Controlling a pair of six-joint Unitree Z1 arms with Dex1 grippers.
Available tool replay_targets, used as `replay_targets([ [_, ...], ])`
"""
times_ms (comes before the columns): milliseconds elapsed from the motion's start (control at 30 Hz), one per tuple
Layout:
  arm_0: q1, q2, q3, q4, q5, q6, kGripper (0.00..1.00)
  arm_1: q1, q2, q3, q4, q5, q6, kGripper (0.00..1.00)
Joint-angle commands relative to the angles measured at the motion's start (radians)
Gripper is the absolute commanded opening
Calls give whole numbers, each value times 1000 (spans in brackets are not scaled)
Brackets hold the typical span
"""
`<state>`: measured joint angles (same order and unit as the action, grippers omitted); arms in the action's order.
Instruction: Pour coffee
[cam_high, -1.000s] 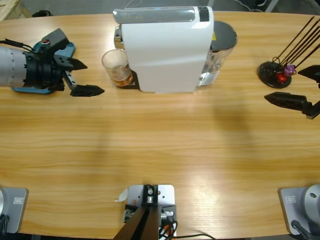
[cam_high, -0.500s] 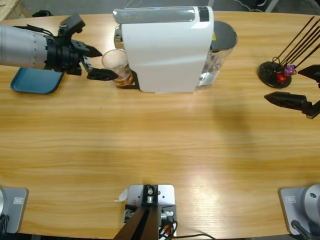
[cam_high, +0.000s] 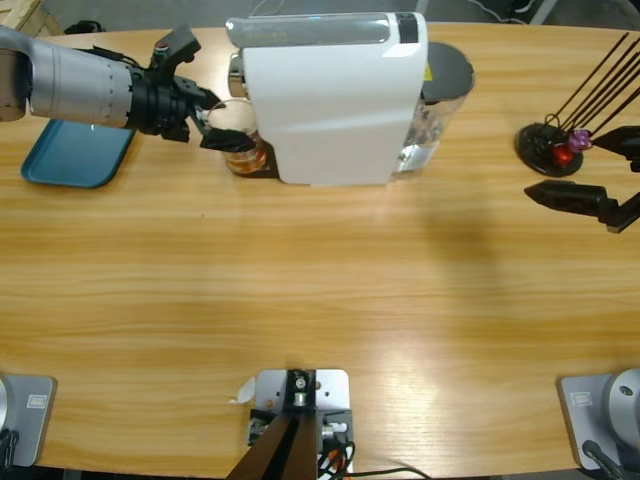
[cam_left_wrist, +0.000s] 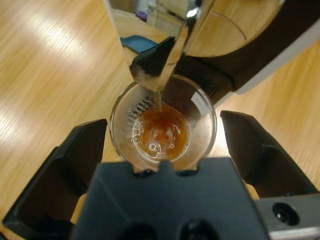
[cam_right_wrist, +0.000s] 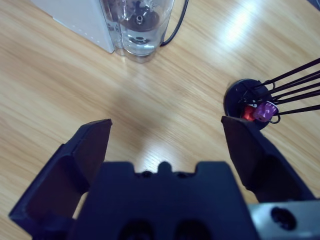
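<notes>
Reaching in from the worktop's far-left corner, your left claw (cam_high: 222, 124) now straddles the glass cup (cam_high: 237, 143), where half a second ago it was only arriving at the rim and a second ago it hung well apart near the blue tray (cam_high: 72, 152). In the left wrist view the jaws stand apart on either side of the cup (cam_left_wrist: 163, 130), not yet touching its wall. The coffee (cam_left_wrist: 161, 133) lies as a shallow amber pool in the bottom of the cup, under the spout (cam_left_wrist: 156, 62) of the white machine (cam_high: 335, 95) at the far edge of the worktop. The approach looks complete; the next step is judged to be closing on the cup. Close squarely, since the cup sits tight against the machine and a skewed grip could tip it.

Your right claw (cam_right_wrist: 165, 145) hangs with jaws apart, holding nothing, at the right edge of the worktop beside the capsule stand (cam_high: 553, 147); it has not moved.
</notes>
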<state>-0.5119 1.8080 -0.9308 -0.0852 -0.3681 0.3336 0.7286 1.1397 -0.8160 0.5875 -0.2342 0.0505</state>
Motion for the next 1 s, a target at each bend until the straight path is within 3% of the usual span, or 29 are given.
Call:
replay_targets([
  [33, 11, 68, -11, -13, -2, 16, 1000, 9, 40, -5, 14, -1, 6, 1000],
  [167, 18, 75, -15, -15, -2, 16, 998, 9, 40, -5, 14, 1, 5, 1000],
  [267, 21, 77, -14, -15, -2, 21, 942, 9, 40, -5, 14, 3, 4, 1000],
  [300, 22, 77, -14, -15, -2, 23, 915, 9, 40, -5, 14, 3, 4, 1000],
  [367, 23, 77, -14, -15, -5, 22, 736, 9, 40, -5, 14, 3, 3, 1000],
  [433, 23, 78, -14, -13, -10, 21, 719, 9, 40, -5, 14, 4, 2, 1000],
  [500, 23, 81, -14, -15, -21, 18, 608, 9, 37, -5, 14, 6, 2, 1000],
  [567, 23, 87, -13, -14, -36, 17, 590, 9, 37, -5, 14, 7, 1, 1000],
  [700, 21, 90, -11, -14, -39, 19, 399, 9, 41, -5, 14, 10, 0, 1000],
  [767, 21, 85, -7, -15, -41, 20, 62, 9, 44, -6, 13, 11, -1, 1000],
  [800, 21, 82, -4, -14, -43, 22, 0, 9, 42, 5, -7, 16, -1, 1000],
  [1000, 27, 55, 18, -15, -43, 25, 0, 9, 10, 69, -95, 37, 6, 1000],
])
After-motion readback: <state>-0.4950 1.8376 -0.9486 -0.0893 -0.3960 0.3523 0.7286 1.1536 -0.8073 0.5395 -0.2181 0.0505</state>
